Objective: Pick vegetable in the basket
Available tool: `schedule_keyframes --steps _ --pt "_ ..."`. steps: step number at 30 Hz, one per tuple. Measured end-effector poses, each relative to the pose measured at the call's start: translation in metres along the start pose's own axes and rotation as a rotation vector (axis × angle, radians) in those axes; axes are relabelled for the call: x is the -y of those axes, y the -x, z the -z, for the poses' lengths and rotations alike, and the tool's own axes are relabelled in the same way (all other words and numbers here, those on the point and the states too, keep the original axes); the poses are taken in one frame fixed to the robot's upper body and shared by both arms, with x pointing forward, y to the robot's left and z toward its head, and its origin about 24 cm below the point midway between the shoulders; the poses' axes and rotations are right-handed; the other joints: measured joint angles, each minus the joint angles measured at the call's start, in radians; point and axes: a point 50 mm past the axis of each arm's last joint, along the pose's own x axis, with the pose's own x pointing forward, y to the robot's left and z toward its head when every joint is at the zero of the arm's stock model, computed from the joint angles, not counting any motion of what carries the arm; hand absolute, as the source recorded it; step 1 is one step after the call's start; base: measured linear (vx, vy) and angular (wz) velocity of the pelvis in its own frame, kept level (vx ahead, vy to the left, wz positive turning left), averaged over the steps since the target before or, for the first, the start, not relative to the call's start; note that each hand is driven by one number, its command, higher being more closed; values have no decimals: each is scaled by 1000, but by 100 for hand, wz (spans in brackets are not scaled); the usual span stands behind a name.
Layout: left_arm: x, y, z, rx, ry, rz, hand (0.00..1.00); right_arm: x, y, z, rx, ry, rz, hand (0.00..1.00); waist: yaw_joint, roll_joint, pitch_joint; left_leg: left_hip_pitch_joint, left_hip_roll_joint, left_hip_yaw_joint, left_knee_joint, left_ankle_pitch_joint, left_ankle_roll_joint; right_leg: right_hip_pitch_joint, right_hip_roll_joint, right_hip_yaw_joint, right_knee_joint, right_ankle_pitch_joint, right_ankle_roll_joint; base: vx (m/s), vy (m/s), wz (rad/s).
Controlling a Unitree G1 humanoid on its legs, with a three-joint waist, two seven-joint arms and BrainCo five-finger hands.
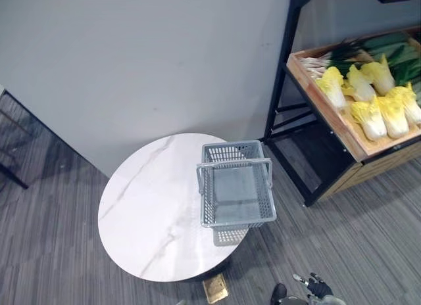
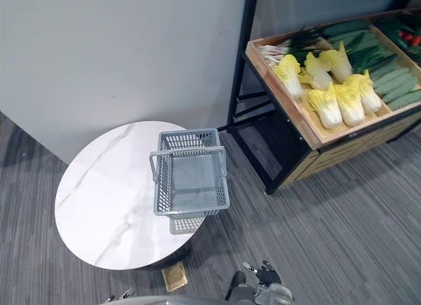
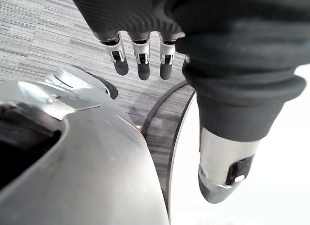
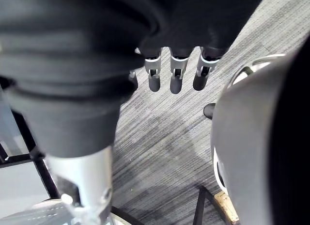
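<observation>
**Soft, even light from above**

We see a bright and even light over the whole scene. The wall (image 1: 131,68) is pale, with no hot spot. The light seems to come from above and a little from the wall's side. The basket (image 1: 231,151) throws a soft mesh shadow on the bench (image 1: 145,206) toward its near edge, and the floor (image 1: 52,252) is darker just under that edge. Below the shelf (image 1: 332,124) it is deep shade, while the cabbages (image 1: 371,117) are well lit. In the left wrist view the bench top burns out to plain white. The left robot hand (image 3: 140,60) and the right robot hand (image 4: 177,72) carry small glints on their silver fingers.
</observation>
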Motion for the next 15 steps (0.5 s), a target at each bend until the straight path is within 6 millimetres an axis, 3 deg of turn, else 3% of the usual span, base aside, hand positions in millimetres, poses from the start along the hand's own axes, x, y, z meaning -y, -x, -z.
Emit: schedule_keyframes --steps 2,3,4,5,6,7,10,11,13,14,15 --pt "1 -1 -3 12 -36 12 0 6 1 2 -7 3 22 0 3 -6 3 -37 -1 132 4 -31 -11 35 -22 -43 -21 0 0 141 3 102" --pt "2 -1 -5 17 -60 20 0 10 0 -1 0 6 36 0 2 -5 3 -60 -33 196 -60 -34 -10 40 -38 -71 -19 0 0 101 155 91" --pt "3 -1 -6 21 -71 24 0 11 -1 -6 13 0 46 0 1 0 1 -76 -72 228 -144 34 29 40 -41 -99 -18 0 1 93 181 82" --pt "3 -1 -6 20 -77 26 0 12 -1 -8 16 -6 50 0 2 -1 -1 -72 -75 258 -160 32 32 40 -40 -108 -19 -2 4 86 151 63" --pt "2 -1 -7 23 -81 23 0 8 -2 -9 21 -9 40 0 6 -3 -4 -74 -84 247 -189 32 32 39 -40 -116 -24 0 7 72 105 48" --pt "-1 -1 -9 28 -96 15 0 2 -3 -13 36 -8 29 0 6 -26 -4 -85 -97 234 -199 32 32 39 -43 -119 -41 7 18 58 89 39" --pt "-11 -2 -11 31 -130 -19 0 -3 -5 -28 90 23 36 0 4 -56 -7 -88 -118 240 -200 32 32 37 -57 -103 -64 22 40 17 51 -3" --pt "-11 -2 -12 34 -136 -19 0 -2 -5 -33 111 36 43 0 3 -57 -8 -88 -119 241 -200 32 32 35 -59 -99 -65 24 42 -18 21 -15" --pt "-5 -3 -17 52 -193 -5 0 11 -4 -66 231 153 94 0 1 -41 -1 -96 -122 248 -210 32 33 16 -60 -88 -75 29 51 -54 1 -16" --pt "-5 -3 -17 52 -193 -5 0 11 -4 -66 231 153 94 0 1 -41 -1 -96 -122 248 -210 32 33 16 -60 -88 -75 29 51 -92 16 -25" --pt "-1 -3 -17 54 -213 10 0 24 1 -97 342 270 139 0 1 -24 -3 -112 -127 265 -227 33 34 -18 -59 -71 -75 33 55 -101 22 -27"
